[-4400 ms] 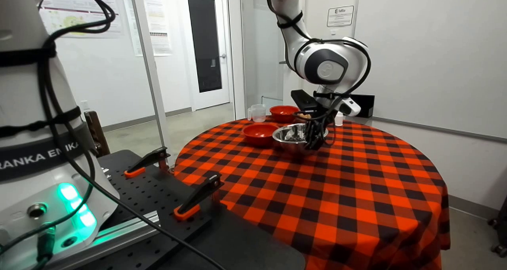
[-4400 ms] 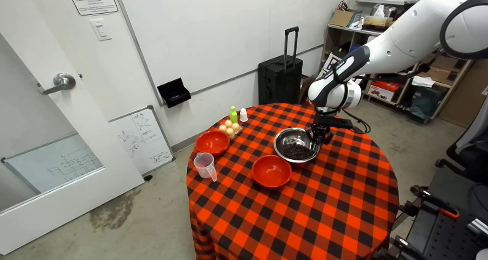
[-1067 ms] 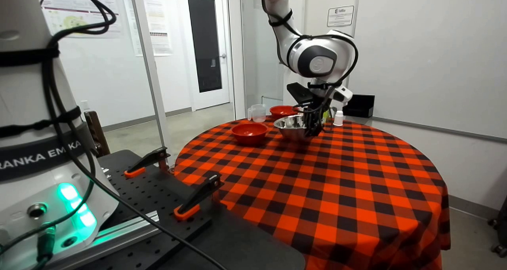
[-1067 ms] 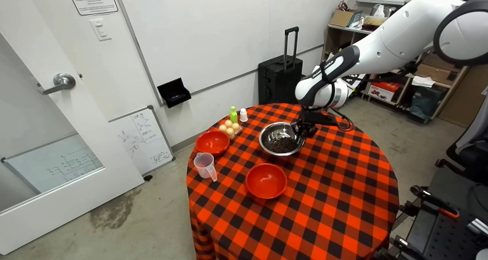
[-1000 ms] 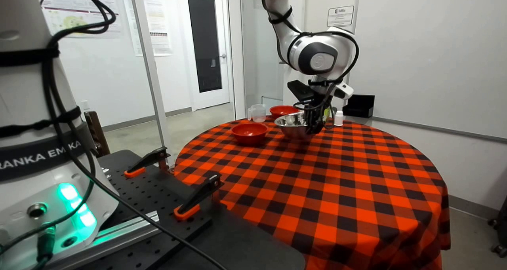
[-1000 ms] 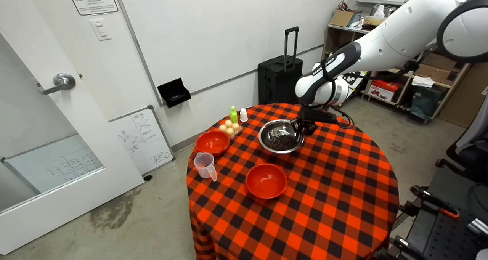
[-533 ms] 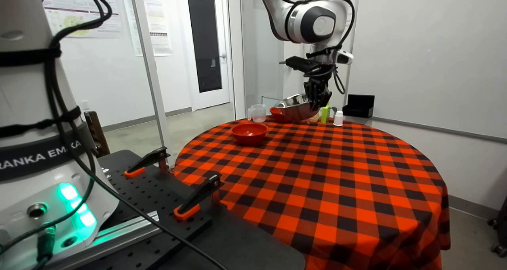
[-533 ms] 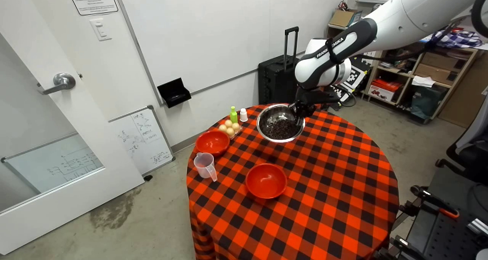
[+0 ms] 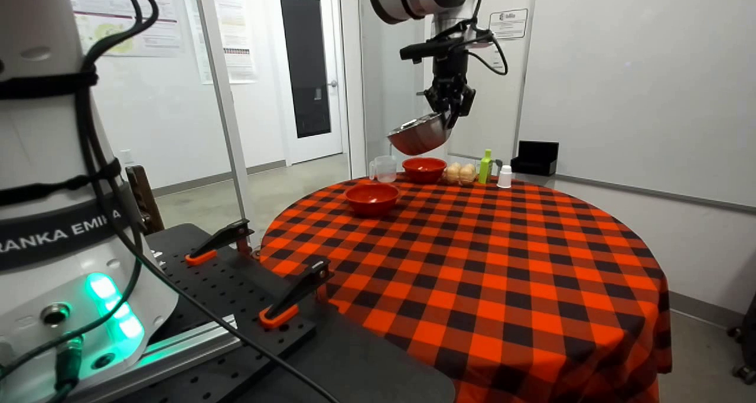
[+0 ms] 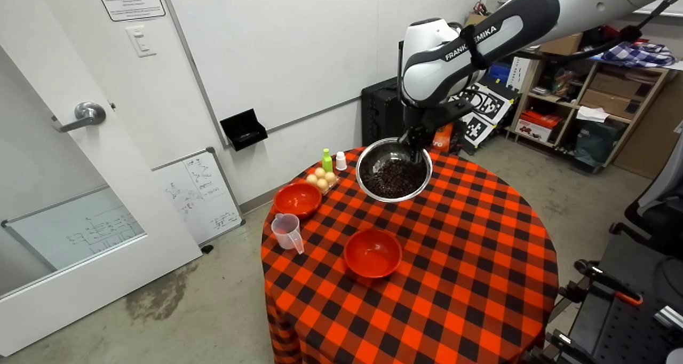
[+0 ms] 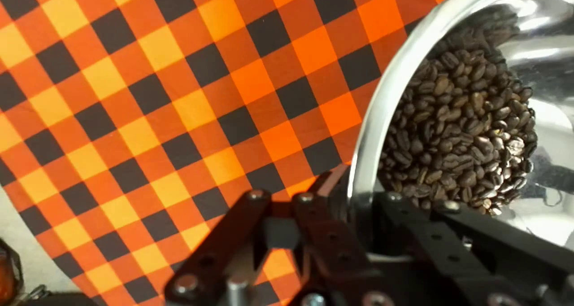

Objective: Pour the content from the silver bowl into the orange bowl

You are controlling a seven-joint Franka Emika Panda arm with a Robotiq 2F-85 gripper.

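The silver bowl (image 9: 418, 139) is held in the air above the table, tilted, with its gripped side higher in an exterior view. Dark coffee beans (image 11: 462, 135) lie inside it; they also show in an exterior view (image 10: 395, 180). My gripper (image 9: 450, 119) is shut on the bowl's rim, one finger inside and one outside, as the wrist view (image 11: 356, 203) shows. A red-orange bowl (image 10: 372, 254) stands on the table below the silver bowl and apart from it; its inside looks empty. A second red-orange bowl (image 10: 298, 200) stands farther back, also in view in an exterior view (image 9: 424, 169).
A clear measuring jug (image 10: 287, 231) stands beside the back red-orange bowl. A pack of eggs (image 10: 321, 179), a green bottle (image 10: 327, 161) and white cups (image 10: 341, 161) stand along the table's edge. A red-and-black checked cloth (image 9: 472, 285) covers the round table.
The silver bowl has risen from the table in my gripper and now tilts more. Since the oldest frames, the nearer red-orange bowl has shifted slightly away from the silver bowl.
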